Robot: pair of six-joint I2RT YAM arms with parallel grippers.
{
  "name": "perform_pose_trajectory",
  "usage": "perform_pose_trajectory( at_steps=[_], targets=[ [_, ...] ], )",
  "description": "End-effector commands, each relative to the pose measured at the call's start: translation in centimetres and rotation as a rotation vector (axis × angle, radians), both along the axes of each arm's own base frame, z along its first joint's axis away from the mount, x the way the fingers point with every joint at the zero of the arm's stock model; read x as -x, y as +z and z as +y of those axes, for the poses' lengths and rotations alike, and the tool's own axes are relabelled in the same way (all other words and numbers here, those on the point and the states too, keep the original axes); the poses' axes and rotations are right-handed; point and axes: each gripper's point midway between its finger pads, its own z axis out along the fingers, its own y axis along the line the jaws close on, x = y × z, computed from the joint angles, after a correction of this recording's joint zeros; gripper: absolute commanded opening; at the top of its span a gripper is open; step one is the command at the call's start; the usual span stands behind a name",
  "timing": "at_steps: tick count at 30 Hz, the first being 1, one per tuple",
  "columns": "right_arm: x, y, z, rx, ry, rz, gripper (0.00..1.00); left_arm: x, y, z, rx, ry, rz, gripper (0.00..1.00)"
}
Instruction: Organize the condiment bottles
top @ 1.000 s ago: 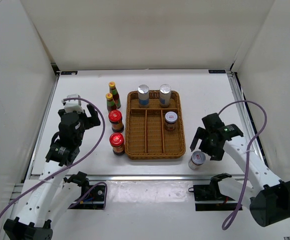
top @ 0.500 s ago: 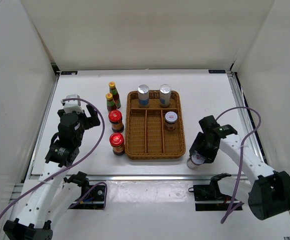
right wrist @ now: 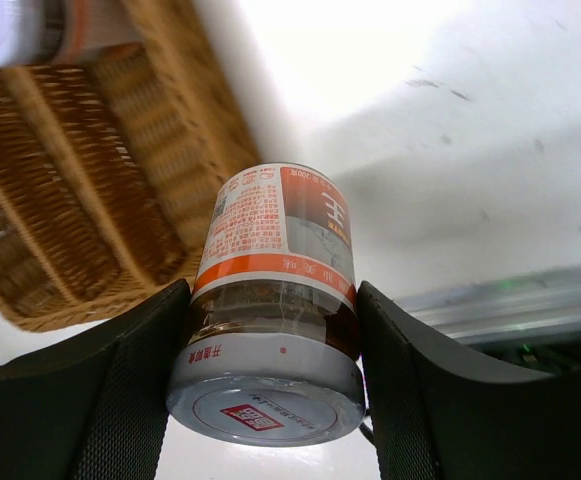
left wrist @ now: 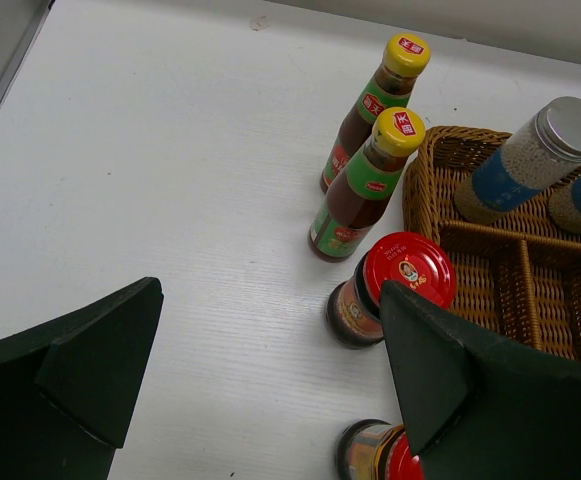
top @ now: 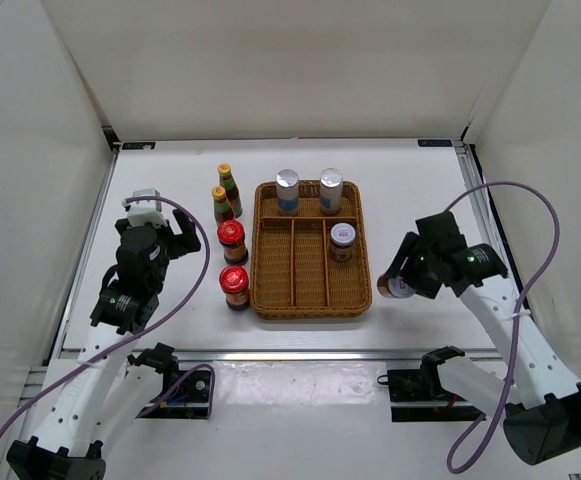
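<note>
Currently your right gripper pinches the white-lidded jar near its lid, tilted, just beside the wicker tray — that tilt could let it slip or clip the rim. Left gripper hangs spread wide by the red-lidded jars.

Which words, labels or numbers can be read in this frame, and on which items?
"王" (uncertain, partly turned away): label of the white-lidded jar; its smaller Chinese print is too small to read.
Red logos on the yellow-capped sauce bottles: blurred.
Printed picture on the red-lidded jar: no legible words.
</note>
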Motion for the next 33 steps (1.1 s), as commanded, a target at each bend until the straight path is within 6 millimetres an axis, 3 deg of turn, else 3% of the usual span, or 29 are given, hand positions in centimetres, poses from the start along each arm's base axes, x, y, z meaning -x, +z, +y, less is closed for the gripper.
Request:
perform_pose_trajectory(
  at_steps=[1,5,10,17,20,28,29,30,33],
  targets=[
    [-3.7,3.3,3.3,-0.102,0.096,-0.151,0.12,0.2,1.5,-0.3,0.02,-0.01,-0.035,1.0],
    [-5.1,3.7,6.7,-0.089,0.231,-0.164,0.1,0.2,1.5,-0.3,0.02,-0.01,-0.035,1.0],
    [-6.7,2.2,9.7,0.019,0.321,-0.129,0.1,0.0,1.2,-0.3,0.017,-0.01,-0.026,1.0],
    [-8.0,-2.6,11.1,0.079,0.347,-0.014,0.12,0.0,1.2,-0.3,0.017,-0.01,-0.026,1.0],
    [-8.4,-3.6,11.6,0.086,0.353,0.02,0.14,0.0,1.2,-0.3,0.017,-0.01,-0.026,1.0],
    [-8.8,-5.0,12.5,0.081,0.376,0.066,0.52,0.0,1.2,-0.3,0.017,-0.01,-0.026,1.0],
    [-8.8,-4.8,12.5,0.082,0.376,0.068,0.57,0.0,1.2,-0.3,0.017,-0.01,-0.026,1.0],
    [-8.8,-4.8,12.5,0.082,0.376,0.068,0.69,0.0,1.2,-0.3,0.017,-0.01,-0.026,1.0],
    [-9.1,-2.7,12.2,0.095,0.382,0.024,0.83,-0.1,0.6,-0.3,0.012,-0.01,-0.009,1.0]
  ],
)
